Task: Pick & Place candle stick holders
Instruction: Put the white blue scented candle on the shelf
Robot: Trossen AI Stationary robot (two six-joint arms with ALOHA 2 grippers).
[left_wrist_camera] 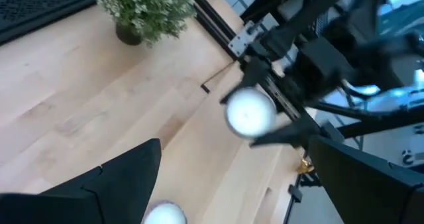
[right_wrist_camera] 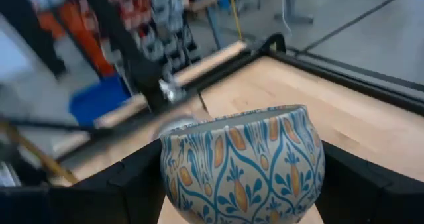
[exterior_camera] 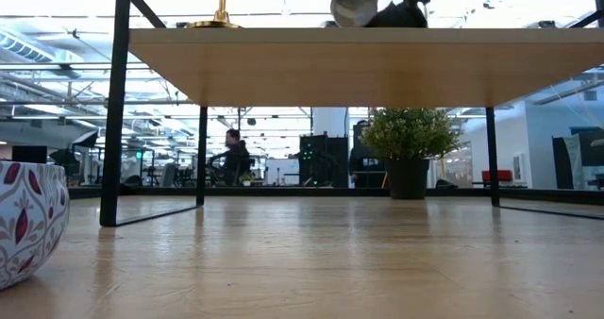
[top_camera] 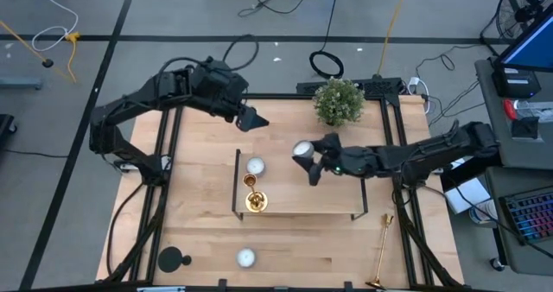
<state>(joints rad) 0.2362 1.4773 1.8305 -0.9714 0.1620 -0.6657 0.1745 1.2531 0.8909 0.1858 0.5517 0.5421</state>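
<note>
One gold candle stick holder point(top_camera: 255, 197) stands upright by its round base on the left end of the long wooden stand point(top_camera: 302, 207). Another gold one point(top_camera: 383, 249) lies on its side at the table's near right edge. A black round-based one point(top_camera: 173, 259) stands at the near left. My right gripper point(top_camera: 304, 158) is over the stand's far edge, shut on a blue-patterned candle bowl point(right_wrist_camera: 242, 164) with a white candle point(left_wrist_camera: 248, 111) in it. My left gripper point(top_camera: 255, 119) hangs open and empty above the table's far left part. My right gripper pinches the patterned bowl by its round wall point(right_wrist_camera: 173, 177), one finger point(right_wrist_camera: 132, 181) on each side. The fingers come nearly level from the table's right side. The bowl sits upright, close over the stand's top point(exterior_camera: 359, 8); whether it touches the top I cannot tell.
A white candle point(top_camera: 255, 165) sits on the stand beside the upright gold holder, another point(top_camera: 246, 257) on the table near the front edge. A potted plant point(top_camera: 339, 100) stands at the far edge. A red-patterned bowl point(exterior_camera: 24, 220) shows close in the low view.
</note>
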